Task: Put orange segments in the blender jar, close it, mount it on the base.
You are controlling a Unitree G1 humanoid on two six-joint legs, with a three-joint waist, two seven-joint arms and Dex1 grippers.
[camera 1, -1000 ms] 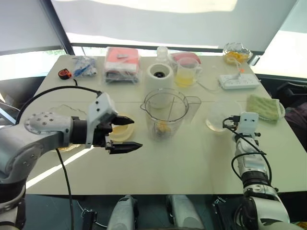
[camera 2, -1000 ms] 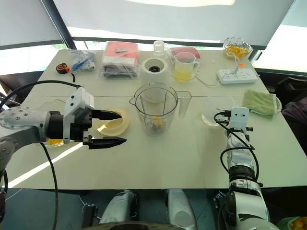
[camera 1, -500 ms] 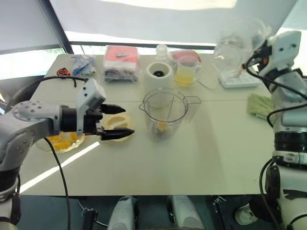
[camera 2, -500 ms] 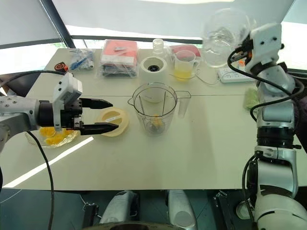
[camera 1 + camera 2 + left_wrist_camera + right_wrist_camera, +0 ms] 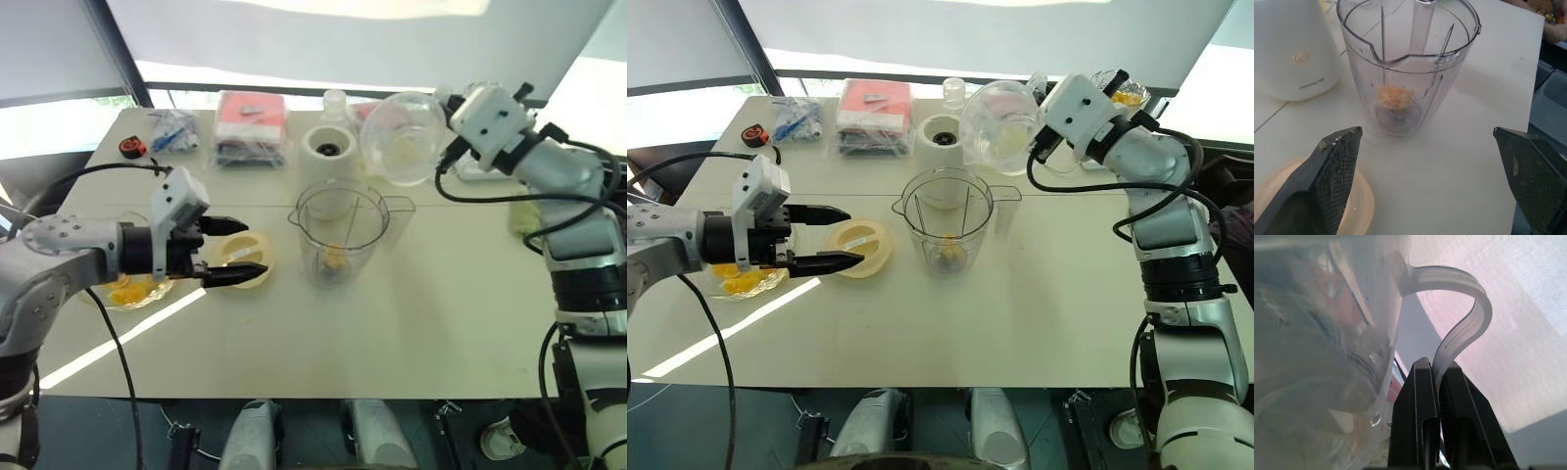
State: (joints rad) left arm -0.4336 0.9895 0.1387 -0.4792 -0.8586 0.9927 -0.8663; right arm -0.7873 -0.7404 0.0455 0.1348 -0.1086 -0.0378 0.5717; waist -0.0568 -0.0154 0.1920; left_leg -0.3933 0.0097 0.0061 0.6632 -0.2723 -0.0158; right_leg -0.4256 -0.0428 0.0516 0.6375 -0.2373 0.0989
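Pinching a clear cup's (image 5: 997, 127) loop handle (image 5: 1464, 318), right tool (image 5: 1436, 382); left tool (image 5: 838, 237) spread empty.

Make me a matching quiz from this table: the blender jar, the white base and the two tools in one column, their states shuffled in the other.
1. blender jar
2. base
3. left tool
4. right tool

A. shut on the handle of the clear cup, cup in the air
B. open, empty, by the yellow disc
C. no lid, an orange segment at its bottom
D. stands behind the jar, nothing mounted

Pairs: 1-C, 2-D, 3-B, 4-A
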